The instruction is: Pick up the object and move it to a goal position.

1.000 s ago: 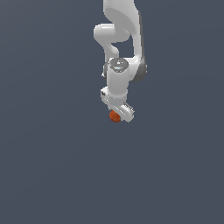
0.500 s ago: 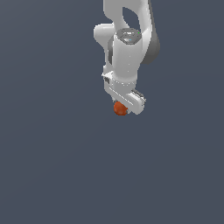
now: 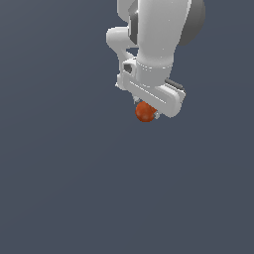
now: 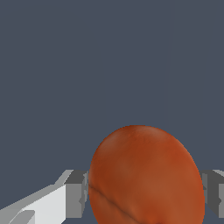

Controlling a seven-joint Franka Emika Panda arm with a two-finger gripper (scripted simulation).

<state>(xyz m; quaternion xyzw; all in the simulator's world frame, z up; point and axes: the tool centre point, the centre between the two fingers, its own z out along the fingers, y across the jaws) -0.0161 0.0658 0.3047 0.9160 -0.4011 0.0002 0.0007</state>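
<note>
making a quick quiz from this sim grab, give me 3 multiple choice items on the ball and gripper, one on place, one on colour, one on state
1. Where is the ball?
A. between the fingers of the gripper
B. resting on the surface, far from the arm
C. on top of the arm's wrist

2. What colour is the ball?
A. blue
B. orange-red
C. green

3. What state is the gripper in?
A. wide open with nothing in it
B. shut with nothing in it
C. shut on the ball

Answers:
1 A, the wrist view shows a grey finger at each side of the ball.
2 B, both views show an orange-red surface.
3 C, the fingers sit against the ball's sides in the wrist view, and it hangs under the white hand in the exterior view.
</note>
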